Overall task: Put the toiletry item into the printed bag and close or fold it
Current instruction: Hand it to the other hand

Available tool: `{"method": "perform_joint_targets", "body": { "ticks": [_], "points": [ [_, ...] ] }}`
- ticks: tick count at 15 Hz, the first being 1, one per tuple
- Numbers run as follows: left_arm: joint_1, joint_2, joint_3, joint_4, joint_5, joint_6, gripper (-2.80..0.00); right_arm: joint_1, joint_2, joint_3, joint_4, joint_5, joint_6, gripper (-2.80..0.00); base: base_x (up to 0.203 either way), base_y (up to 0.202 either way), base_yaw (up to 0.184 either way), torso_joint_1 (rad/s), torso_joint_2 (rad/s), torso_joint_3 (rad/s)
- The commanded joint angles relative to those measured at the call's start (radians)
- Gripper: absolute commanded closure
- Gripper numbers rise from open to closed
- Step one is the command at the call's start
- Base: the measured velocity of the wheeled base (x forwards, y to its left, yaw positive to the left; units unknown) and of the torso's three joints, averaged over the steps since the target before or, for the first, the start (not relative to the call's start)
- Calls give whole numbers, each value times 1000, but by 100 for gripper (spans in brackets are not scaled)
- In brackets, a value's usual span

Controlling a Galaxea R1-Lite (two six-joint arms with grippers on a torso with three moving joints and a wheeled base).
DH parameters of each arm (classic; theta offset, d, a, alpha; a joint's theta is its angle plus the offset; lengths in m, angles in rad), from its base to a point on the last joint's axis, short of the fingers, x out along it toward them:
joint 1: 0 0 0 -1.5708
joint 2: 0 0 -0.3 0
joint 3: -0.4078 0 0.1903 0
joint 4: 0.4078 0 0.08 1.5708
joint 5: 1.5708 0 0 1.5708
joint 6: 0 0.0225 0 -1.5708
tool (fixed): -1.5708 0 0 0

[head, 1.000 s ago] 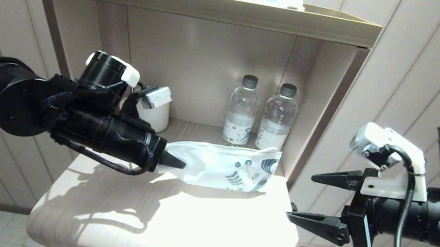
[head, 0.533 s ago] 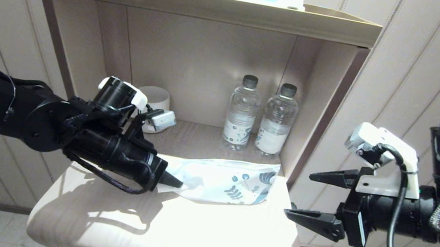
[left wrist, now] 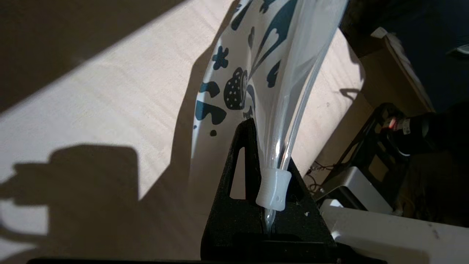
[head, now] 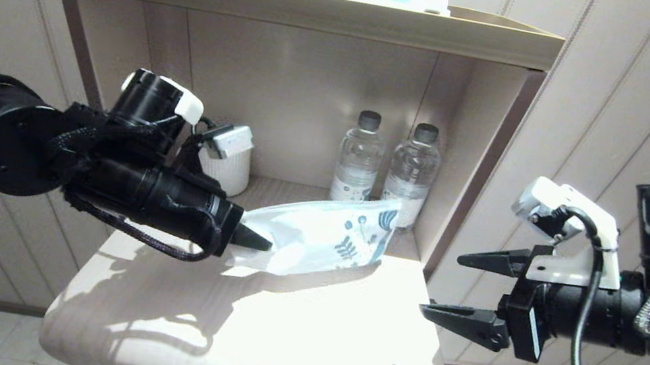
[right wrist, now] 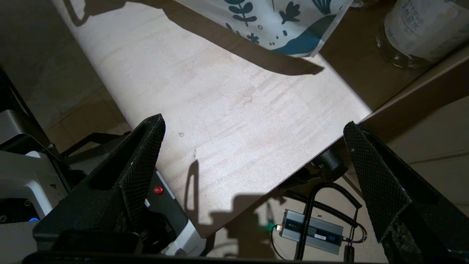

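Gripping the printed bag by its strip end above the table, the left gripper holds it pointing lengthwise toward the right gripper, which waits wide open, just beyond the printed end.

You face a hotel-style room: panelled wall, shelf unit stocked with water bottles and cup.
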Motion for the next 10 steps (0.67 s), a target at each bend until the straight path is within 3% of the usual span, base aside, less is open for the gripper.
{"method": "perform_joint_targets", "body": {
  "ticks": [1,5,10],
  "points": [
    [0,-41,-8,25,-6,-4,0,0,-3,-2,1,20,2,-280,0,0,0,0,0,0],
    [0,-107,36,75,-19,2,0,-39,0,-20,2,132,26,-280,0,0,0,0,0,0],
    [-12,-186,92,81,-31,29,0,-38,-7,-16,2,138,25,-280,0,0,0,0,0,0]
  ]
}}
